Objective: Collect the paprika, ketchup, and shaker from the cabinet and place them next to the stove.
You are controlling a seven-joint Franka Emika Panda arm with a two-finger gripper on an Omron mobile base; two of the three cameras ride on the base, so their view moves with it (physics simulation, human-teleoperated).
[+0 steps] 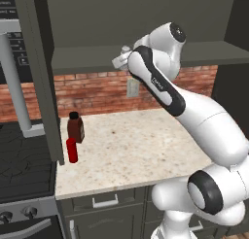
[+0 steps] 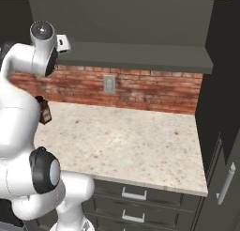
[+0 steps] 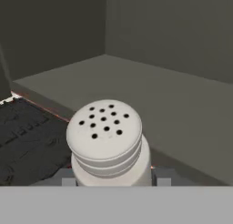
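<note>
While the gripper (image 3: 111, 182) clamps the shaker (image 3: 108, 143) above the cabinet (image 3: 182, 104) shelf, its axis stands up at a slant across the fingers—perforated cap toward camera (paprika (image 1: 75, 128), ketchup (image 1: 72, 150) on counter (image 1: 136, 150)).

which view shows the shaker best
The hand view: the shaker sits close up between the fingers, which are shut on it, its perforated cap facing the camera above the cabinet shelf. The left base view shows a small pale bit behind the arm. In the right base view I cannot make it out.
</note>
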